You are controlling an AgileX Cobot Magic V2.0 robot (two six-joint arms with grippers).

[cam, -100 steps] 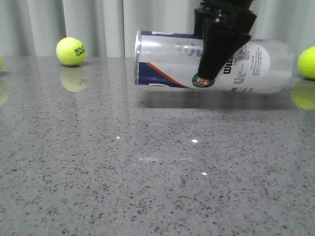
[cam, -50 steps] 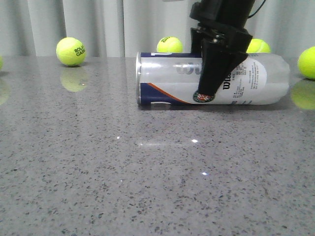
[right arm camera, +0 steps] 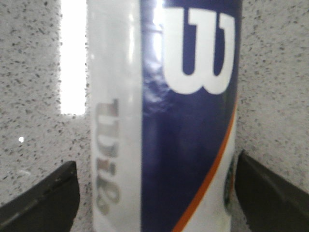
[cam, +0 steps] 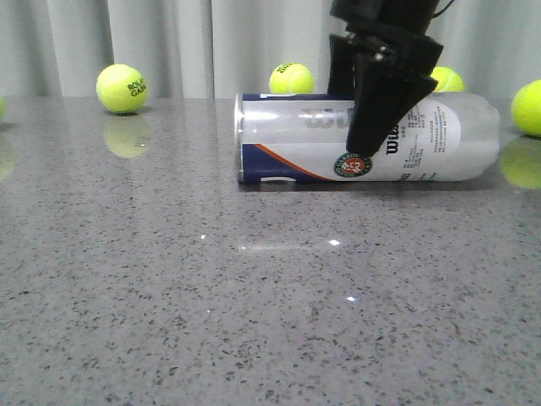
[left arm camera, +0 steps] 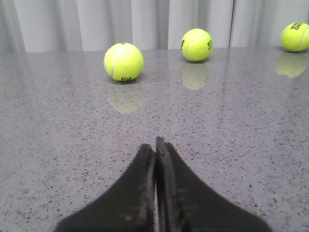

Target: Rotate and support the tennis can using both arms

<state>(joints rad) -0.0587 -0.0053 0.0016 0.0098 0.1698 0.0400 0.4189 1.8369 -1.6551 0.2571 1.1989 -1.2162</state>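
Observation:
The tennis can (cam: 283, 139) lies on its side on the grey table, open metal rim to the left, with its navy and orange band and round emblem facing me. My right gripper (cam: 356, 127) hangs over the can's middle with its jaws straddling it. In the right wrist view the can (right arm camera: 183, 121) fills the middle and the right gripper (right arm camera: 155, 193) is open, with a clear gap on one side and its other finger close to the can. My left gripper (left arm camera: 155, 145) is shut and empty, low over bare table; it does not show in the front view.
Yellow-green tennis balls lie along the back by the curtain: one at far left (cam: 122, 88), two behind the can (cam: 292, 78) (cam: 446, 79), one at the right edge (cam: 528, 107). Three balls (left arm camera: 123, 61) (left arm camera: 196, 44) (left arm camera: 295, 36) lie ahead of the left gripper.
The can was held lifted and tilted, then came down flat on the table. The right gripper has since opened, uncovering the emblem.

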